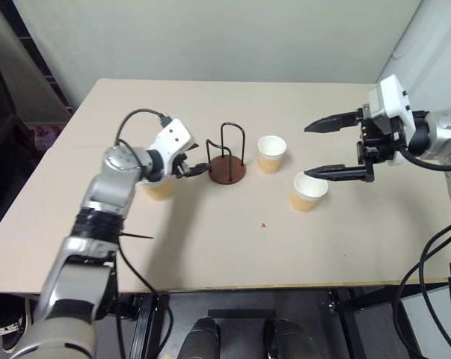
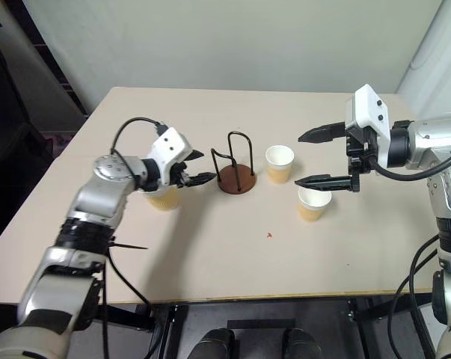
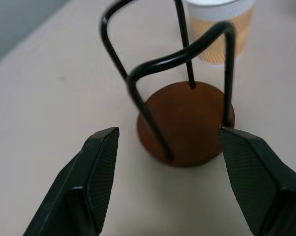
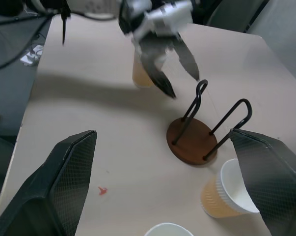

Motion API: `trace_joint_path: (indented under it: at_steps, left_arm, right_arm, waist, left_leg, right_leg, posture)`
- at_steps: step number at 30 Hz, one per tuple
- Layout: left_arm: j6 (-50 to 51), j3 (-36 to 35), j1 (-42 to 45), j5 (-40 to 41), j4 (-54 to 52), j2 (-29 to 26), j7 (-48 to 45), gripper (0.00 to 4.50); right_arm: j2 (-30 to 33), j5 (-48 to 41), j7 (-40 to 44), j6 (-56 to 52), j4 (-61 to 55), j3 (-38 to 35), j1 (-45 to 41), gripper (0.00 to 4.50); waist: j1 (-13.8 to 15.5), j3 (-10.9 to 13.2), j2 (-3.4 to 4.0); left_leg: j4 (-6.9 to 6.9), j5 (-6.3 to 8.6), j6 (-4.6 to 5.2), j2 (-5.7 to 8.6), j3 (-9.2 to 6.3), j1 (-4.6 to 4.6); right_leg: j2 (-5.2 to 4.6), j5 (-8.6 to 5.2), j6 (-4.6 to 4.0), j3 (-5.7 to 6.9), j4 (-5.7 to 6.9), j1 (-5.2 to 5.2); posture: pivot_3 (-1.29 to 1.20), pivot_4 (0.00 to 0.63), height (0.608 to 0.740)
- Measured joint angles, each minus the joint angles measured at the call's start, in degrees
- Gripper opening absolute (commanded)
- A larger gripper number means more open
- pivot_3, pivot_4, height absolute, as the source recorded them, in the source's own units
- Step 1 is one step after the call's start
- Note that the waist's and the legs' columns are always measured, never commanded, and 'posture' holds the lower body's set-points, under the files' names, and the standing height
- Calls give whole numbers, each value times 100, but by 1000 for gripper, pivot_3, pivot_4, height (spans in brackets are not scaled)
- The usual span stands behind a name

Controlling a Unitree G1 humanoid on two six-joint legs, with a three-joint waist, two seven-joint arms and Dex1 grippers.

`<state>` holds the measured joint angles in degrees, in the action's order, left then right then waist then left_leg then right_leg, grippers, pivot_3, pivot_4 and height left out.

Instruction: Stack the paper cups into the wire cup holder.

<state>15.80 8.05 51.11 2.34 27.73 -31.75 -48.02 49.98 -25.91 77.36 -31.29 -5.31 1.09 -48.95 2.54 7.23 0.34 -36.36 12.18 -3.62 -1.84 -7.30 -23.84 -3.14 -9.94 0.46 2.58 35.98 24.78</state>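
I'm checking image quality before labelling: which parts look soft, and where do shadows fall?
Left wrist view: the paper cup behind the wire cup holder looks soft. Right wrist view: the left gripper's fingers are blurred further off, and a broad shadow lies on the table under the left gripper.

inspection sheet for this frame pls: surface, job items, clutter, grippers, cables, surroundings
Surface: beige table, small red mark near the middle.
Job's things: wire cup holder upright and empty. Three paper cups upright on the table: one just right of the holder, one nearer the front, one partly hidden under the left arm.
Clutter: nothing seen.
Grippers: left gripper open, pointed at the holder's base, holding nothing. Right gripper open, above the front cup, holding nothing.
Cables: black cable looped over the left wrist; cables hanging off the table's right edge.
Surroundings: pale wall behind the table.
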Motion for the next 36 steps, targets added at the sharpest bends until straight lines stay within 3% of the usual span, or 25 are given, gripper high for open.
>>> trace_joint_path:
  at_steps: [9, 13, 19, 20, 23, 26, 31, 36]
  left_arm:
    - [-358, 36, 508, -493, 1303, 681, 964, 3437]
    - [-562, 34, 601, -570, 1687, 880, 1284, 2563]
    - [-925, -109, 749, -544, 1908, 1082, 1483, 291]
    - [-985, -141, 777, -486, 1902, 1119, 1470, 65]
    - [-1013, -141, 821, -452, 1811, 1123, 1323, 27]
    - [-693, -132, 567, -251, 1166, 969, 728, 27]
    - [638, 151, -341, 318, -1362, 284, -653, 27]
    - [1819, 440, -1140, 819, -2918, 75, -1142, 27]
  right_arm:
    - [55, -183, -336, -288, -374, -62, 209, 4500]
    - [65, -211, -429, -324, -434, -72, 224, 4500]
    - [96, -268, -454, -361, -477, -79, 274, 4500]
    - [100, -269, -458, -361, -477, -79, 280, 4500]
    - [118, -300, -461, -356, -480, -80, 281, 4500]
    - [191, -311, -455, -348, -474, -82, 284, 4500]
    - [302, -328, -402, -315, -482, -93, 347, 4500]
    - [299, -366, -393, -303, -552, -89, 438, 4500]
  waist:
    - [30, 0, 0]
    - [43, 0, 0]
    - [50, 0, 0]
    - [53, 0, 0]
    - [53, 0, 0]
    - [41, 0, 0]
    - [31, -2, 2]
    - [62, -2, 3]
  left_leg:
    - [-32, 1, 6, 6, 42, -6]
    - [-45, -3, 11, 10, 45, -9]
    - [-65, -5, 17, 21, 60, -12]
    - [-68, -5, 18, 23, 61, -10]
    - [-70, -4, 19, 50, 84, 8]
    - [-68, 0, 24, 42, 117, 11]
    - [-77, 15, 42, 49, 157, 10]
    - [-97, 26, 58, 43, 151, 9]
  right_leg:
    - [4, 8, 14, -7, -6, -1]
    - [8, 14, 25, -10, -5, -2]
    - [21, 17, 31, -22, -6, -8]
    - [26, 18, 32, -23, -7, -12]
    - [60, 19, 40, -77, -8, -21]
    - [79, 18, 47, -94, -9, -20]
    - [98, 6, 66, -111, -4, -15]
    - [74, 2, 60, -117, -11, -14]
  posture:
    - [0, 150, 740]
    - [0, 150, 740]
    - [0, 150, 740]
    - [0, 150, 740]
    - [0, 150, 740]
    - [0, 150, 740]
    - [0, 150, 740]
    - [0, 150, 740]
